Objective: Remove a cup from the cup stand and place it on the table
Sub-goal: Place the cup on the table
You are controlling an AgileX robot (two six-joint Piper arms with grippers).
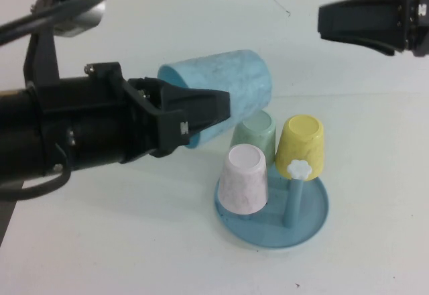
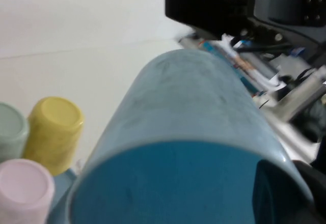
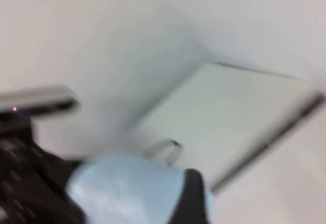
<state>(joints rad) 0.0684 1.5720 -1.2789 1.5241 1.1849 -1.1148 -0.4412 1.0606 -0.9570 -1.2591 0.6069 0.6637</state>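
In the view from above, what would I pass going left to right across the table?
Left gripper holding the light blue cup → white-pink cup → pale green cup → yellow cup → right gripper, high up.

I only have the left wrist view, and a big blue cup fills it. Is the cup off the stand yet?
Observer: Yes. In the high view the left gripper holds the cup on its side in the air, above the cup stand.
Operator: Is a peg free now?
Observer: One peg with a white flower cap stands bare at the front of the stand.
Operator: Where is the right arm?
Observer: The right gripper hangs high at the far right, apart from the cups.
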